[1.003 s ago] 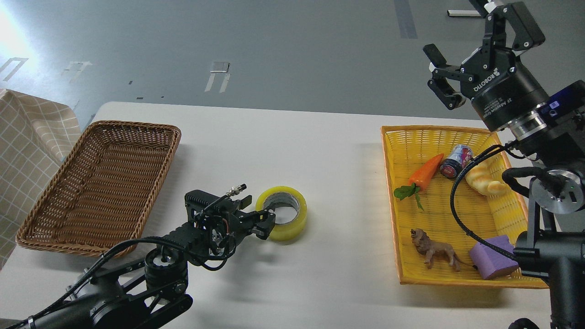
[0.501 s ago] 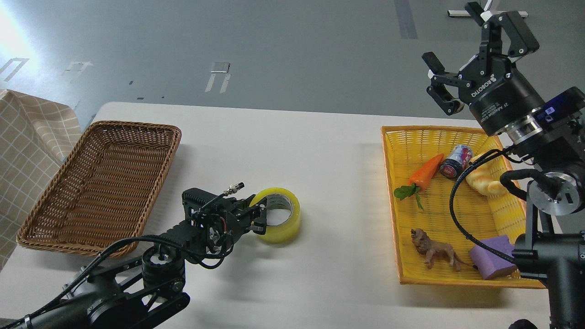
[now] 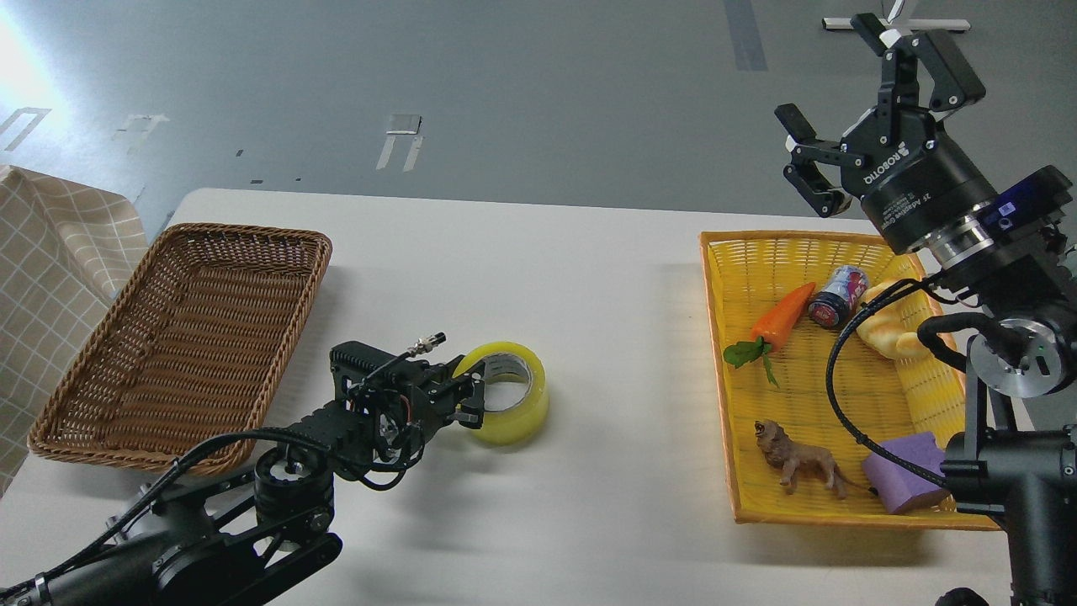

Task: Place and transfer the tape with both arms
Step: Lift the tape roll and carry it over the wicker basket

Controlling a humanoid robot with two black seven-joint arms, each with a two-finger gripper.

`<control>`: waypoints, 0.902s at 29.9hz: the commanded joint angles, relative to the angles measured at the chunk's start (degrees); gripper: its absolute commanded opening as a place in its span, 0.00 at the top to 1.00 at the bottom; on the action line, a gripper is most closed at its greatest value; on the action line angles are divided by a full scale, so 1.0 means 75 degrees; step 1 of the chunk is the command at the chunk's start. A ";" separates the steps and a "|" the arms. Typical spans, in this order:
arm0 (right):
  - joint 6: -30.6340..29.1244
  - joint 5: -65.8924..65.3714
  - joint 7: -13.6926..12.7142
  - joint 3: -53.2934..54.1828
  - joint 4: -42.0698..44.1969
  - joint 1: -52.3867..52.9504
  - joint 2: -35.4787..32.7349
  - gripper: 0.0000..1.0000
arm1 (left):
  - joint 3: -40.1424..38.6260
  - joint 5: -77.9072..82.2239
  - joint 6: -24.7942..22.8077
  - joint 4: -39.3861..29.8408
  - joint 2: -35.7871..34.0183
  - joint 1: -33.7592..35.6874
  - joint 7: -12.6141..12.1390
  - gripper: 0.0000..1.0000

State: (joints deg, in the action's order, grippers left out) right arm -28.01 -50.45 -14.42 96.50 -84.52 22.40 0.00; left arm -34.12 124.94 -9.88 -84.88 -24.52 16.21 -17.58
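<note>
The tape (image 3: 513, 412), a yellow translucent roll with a grey core, is at the middle of the white table (image 3: 589, 278), slightly tilted. My left gripper (image 3: 469, 396) comes in from the lower left and is shut on the roll's near-left wall, one finger in the core and one outside. My right gripper (image 3: 829, 76) is open and empty, held high above the far corner of the yellow basket (image 3: 719, 337), far from the tape.
An empty brown wicker basket (image 3: 76, 396) stands at the left. The yellow basket at the right holds a toy carrot (image 3: 782, 316), a can (image 3: 837, 295), bread (image 3: 888, 332), a toy lion (image 3: 799, 463) and a purple block (image 3: 904, 471). A checked cloth (image 3: 50, 269) hangs at far left.
My left gripper has closed on the tape's wall and drawn the roll a little to the left. My right gripper has lowered slightly and stayed open.
</note>
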 commanded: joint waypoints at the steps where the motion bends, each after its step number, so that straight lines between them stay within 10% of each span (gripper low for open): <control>1: 0.0001 0.0000 0.0000 -0.0011 0.0054 -0.0045 0.0000 0.01 | -0.0009 0.0008 -0.0007 -0.0026 -0.0083 0.0100 0.0000 1.00; 27: 0.0001 0.0000 0.0000 -0.0163 0.0125 -0.0080 0.0000 0.01 | -0.0243 -0.1610 0.0074 0.0044 -0.2752 0.2268 0.0363 1.00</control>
State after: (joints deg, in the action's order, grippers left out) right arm -28.00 -50.45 -14.41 95.52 -83.51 21.85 0.00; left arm -35.32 115.58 -9.83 -84.55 -40.82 32.54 -15.24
